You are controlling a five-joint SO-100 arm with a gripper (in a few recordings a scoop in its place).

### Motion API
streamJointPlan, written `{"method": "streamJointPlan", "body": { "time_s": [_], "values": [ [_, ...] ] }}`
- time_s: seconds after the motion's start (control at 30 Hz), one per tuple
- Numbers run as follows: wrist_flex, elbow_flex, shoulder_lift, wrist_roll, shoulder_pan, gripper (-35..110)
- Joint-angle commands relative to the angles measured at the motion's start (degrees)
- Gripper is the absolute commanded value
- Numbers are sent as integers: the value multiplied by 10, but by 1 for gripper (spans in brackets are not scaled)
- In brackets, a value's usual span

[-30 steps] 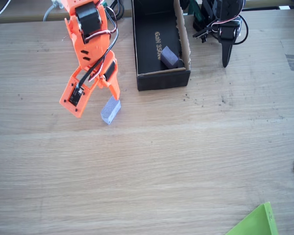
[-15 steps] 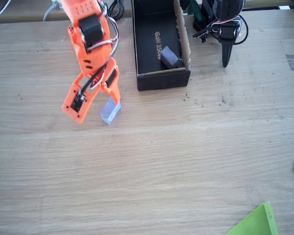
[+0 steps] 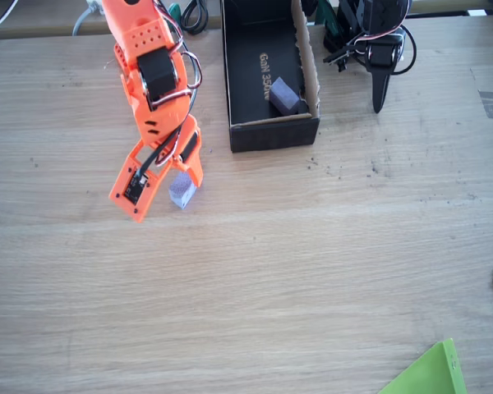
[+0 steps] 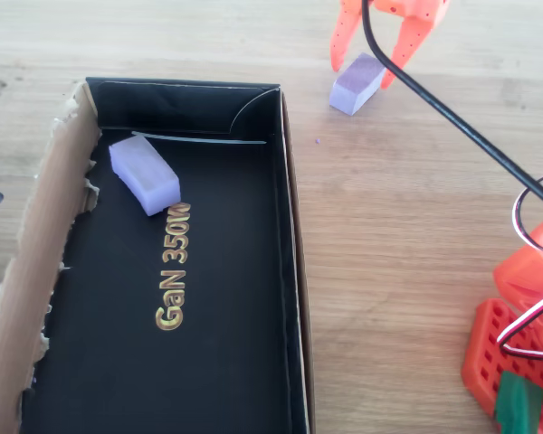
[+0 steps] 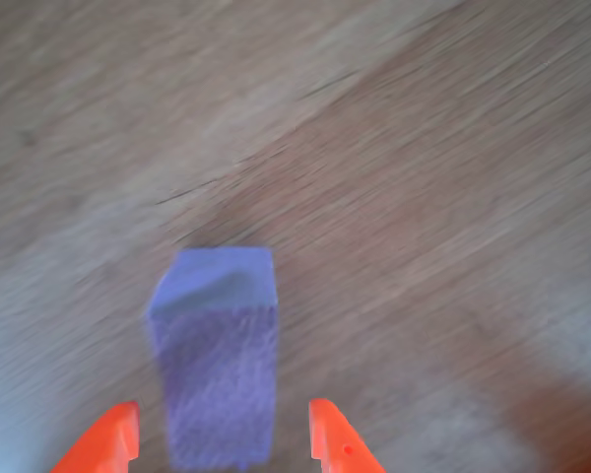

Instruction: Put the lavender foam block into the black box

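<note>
The gripper [image 3: 171,190] was seen spread wide, its orange fingers [image 5: 98,445] straddling the lavender foam block [image 3: 181,190] without touching it. The block lay on the wooden table [image 3: 312,263], just left of the black box [image 3: 273,133] in the fixed view. For a sound grasp, the fingers would best be lowered further, kept centred on the block's narrow sides, and only then closed gently, since foam yields. A darker violet block [image 3: 284,95] was already lying inside the box near its brown flap [image 3: 307,57]. The tabletop was pale, grained and scuffed; a green sheet corner [image 3: 427,373] was visible at the near right edge.
</note>
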State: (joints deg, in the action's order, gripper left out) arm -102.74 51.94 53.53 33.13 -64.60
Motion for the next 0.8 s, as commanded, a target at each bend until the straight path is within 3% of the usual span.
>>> {"method": "streamJointPlan", "body": {
  "time_s": [0.0,0.33,0.43,0.57,0.77],
  "values": [
    [9,-3,6,4,-7,23],
    [34,-3,-17,4,-8,20],
    [37,-3,-18,4,-8,17],
    [44,-3,-19,-5,-7,0],
    [31,-3,19,-32,4,0]
  ]
}}
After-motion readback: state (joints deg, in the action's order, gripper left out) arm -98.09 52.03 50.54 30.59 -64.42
